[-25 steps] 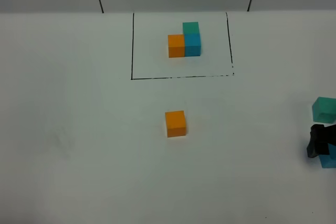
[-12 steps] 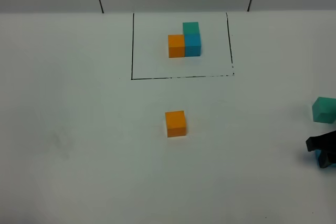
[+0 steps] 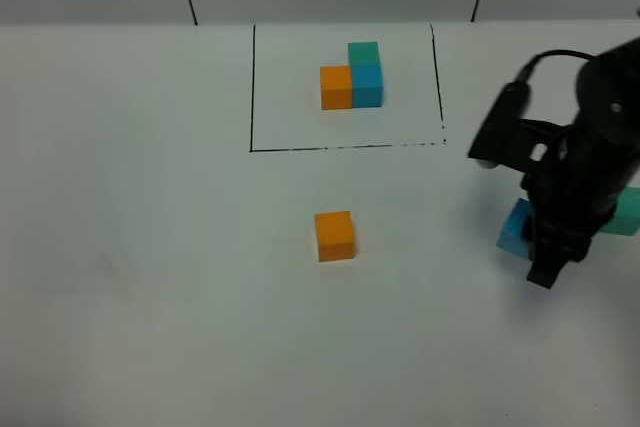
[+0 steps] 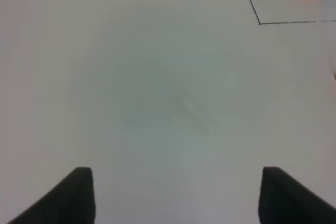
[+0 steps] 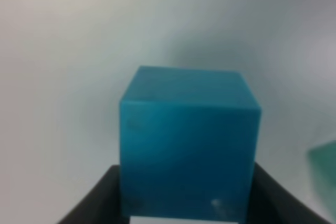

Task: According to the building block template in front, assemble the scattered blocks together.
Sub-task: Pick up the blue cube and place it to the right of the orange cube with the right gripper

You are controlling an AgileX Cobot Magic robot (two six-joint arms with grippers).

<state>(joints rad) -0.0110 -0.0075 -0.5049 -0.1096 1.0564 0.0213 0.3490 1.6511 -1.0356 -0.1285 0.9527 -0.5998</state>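
While the sky-blue cube [image 3: 514, 227] sits clamped in the jaws of the right gripper [image 3: 532, 247] at the right of the table [image 3: 150, 327], the loose orange cube [image 3: 334, 235] it should join lies well apart toward the robot's left (the left gripper [image 4: 176, 195] has its jaws wide, holding nothing).

The white surface [image 3: 150, 247] is looking smooth and matt, giving back only a soft, dull sheen, and the black rectangle [image 3: 340, 148] drawn on it is reading as a thin, slightly broken ink line. The blue block [image 5: 189, 145] is showing a matt, faintly scuffed face with a small pale speck, while the orange block [image 3: 334, 235], the teal-green block [image 3: 628, 212] and the building block template [image 3: 352, 77] are looking equally flat and unglossy. The fingers [image 5: 89, 203] of the right gripper [image 5: 184, 198] and of the left gripper [image 4: 176, 198] are appearing matt black and plastic-like.
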